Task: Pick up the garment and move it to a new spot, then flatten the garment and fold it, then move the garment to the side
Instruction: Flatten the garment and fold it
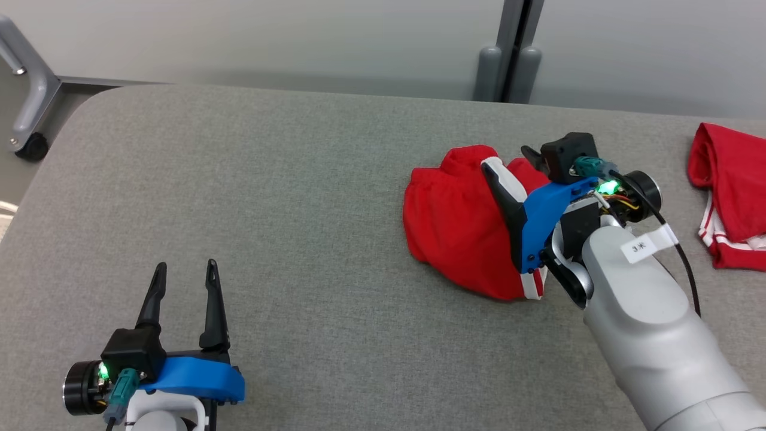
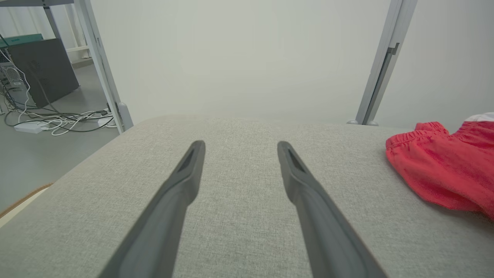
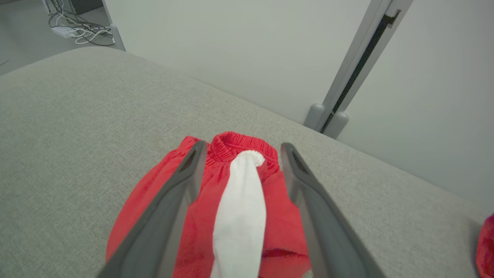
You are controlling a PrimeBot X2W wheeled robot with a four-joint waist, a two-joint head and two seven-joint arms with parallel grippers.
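The red shorts (image 1: pixel 455 221) are lying in a loose, bunched heap on the grey fabric-covered surface (image 1: pixel 269 209), right of its middle and closer to the far edge than to the near one. Their elastic waistband is pointing toward the far edge, and a white side stripe (image 3: pixel 239 216) is running down the cloth from it.

The right tool (image 1: pixel 508 160) is reaching over the right-hand part of the shorts, with its pale forearm coming in from the surface's near right corner. In the right wrist view the right tool (image 3: pixel 243 145) is holding its two dark fingers wide apart and gripping nothing. The white stripe is sitting in the gap between them, and red cloth (image 3: pixel 200 216) is showing on either side. Whether the fingertips are touching the cloth is not clear.

The left tool (image 1: pixel 185 265) is hanging over the near left part of the surface, well apart from the shorts. Its fingers are spread wide too and are pointing toward the far edge. In the left wrist view the left tool (image 2: pixel 240 146) is framing bare grey fabric (image 2: pixel 239 216), with the shorts (image 2: pixel 444 170) off to its right.

A second red garment (image 1: pixel 730 179) with white trim is lying at the surface's right end, apart from the shorts.
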